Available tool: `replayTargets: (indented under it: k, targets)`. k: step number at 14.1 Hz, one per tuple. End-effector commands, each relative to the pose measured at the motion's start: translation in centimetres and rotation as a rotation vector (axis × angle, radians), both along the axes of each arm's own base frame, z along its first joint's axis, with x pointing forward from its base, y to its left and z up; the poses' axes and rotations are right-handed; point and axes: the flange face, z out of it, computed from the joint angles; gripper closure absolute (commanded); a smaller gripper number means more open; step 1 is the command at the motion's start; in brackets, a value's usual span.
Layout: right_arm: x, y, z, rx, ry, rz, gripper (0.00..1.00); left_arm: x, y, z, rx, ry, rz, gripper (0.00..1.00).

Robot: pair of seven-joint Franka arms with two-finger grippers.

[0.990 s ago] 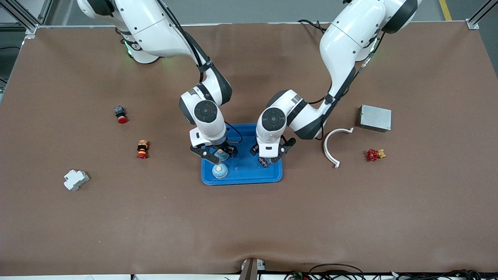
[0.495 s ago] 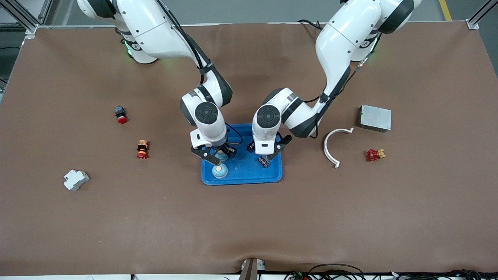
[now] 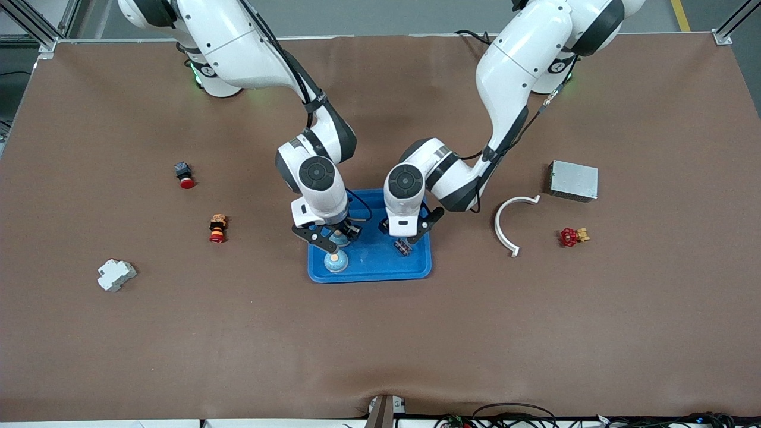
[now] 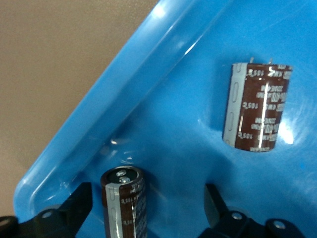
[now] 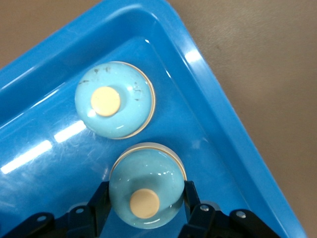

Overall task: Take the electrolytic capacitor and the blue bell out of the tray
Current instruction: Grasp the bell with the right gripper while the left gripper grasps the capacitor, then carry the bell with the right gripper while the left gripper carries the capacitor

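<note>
Two black fingers (image 5: 101, 201) of the right gripper (image 5: 144, 208) pinched a pale blue bell (image 5: 146, 186) from either side, low over the blue tray (image 3: 416, 270); a second bell (image 5: 115, 99) with a cream button on top sat in the tray just beside it, nearer the front camera. In the front view the right gripper (image 3: 327, 236) hung over the tray's end toward the right arm, the resting bell (image 3: 336, 261) below it. The left gripper (image 4: 148, 210) had its fingers (image 4: 74, 208) spread apart on either side of a dark brown capacitor (image 4: 124, 201) lying on its side in the tray without touching it, and another capacitor (image 4: 257, 111) lay on its side on the tray floor close by. Seen from the front, the left gripper (image 3: 410, 235) was over the tray's end toward the left arm. A white curved piece (image 3: 505, 229) lay on the table off that end of the tray.
</note>
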Motion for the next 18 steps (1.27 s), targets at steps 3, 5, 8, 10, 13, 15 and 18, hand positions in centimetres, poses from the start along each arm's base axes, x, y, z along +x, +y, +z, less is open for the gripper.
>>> replayTargets:
  k: [3, 5, 8, 10, 13, 15, 18]
  targets:
    - [3.2, -3.2, 7.9, -0.058, 0.082, 0.074, 1.0, 0.4, -0.5, 0.9, 0.013, -0.035, 0.02, 0.85]
    - [4.6, -6.8, 10.2, -0.058, 0.109, 0.134, 1.0, 0.4, -0.6, 1.1, 0.013, -0.038, 0.02, 1.0]
    - [7.0, -12.9, 12.5, -0.042, 0.123, 0.215, 1.0, 0.5, -0.6, 1.9, 0.009, -0.043, 0.025, 1.0]
    - [8.3, -16.5, 13.6, -0.029, 0.114, 0.266, 1.0, 0.9, -0.4, 3.3, 0.007, -0.054, 0.027, 1.0]
    - [9.9, -21.7, 14.5, -0.015, 0.104, 0.33, 1.0, 1.5, 0.3, 7.6, 0.019, -0.068, 0.019, 1.0]
    - [10.6, -24.2, 14.7, -0.026, 0.098, 0.354, 1.0, 2.0, 1.4, 11.3, 0.029, -0.077, 0.011, 1.0]
    - [12.1, -31.0, 14.7, -0.018, 0.086, 0.432, 1.0, 1.9, 4.1, 16.0, 0.067, -0.051, -0.096, 1.0]
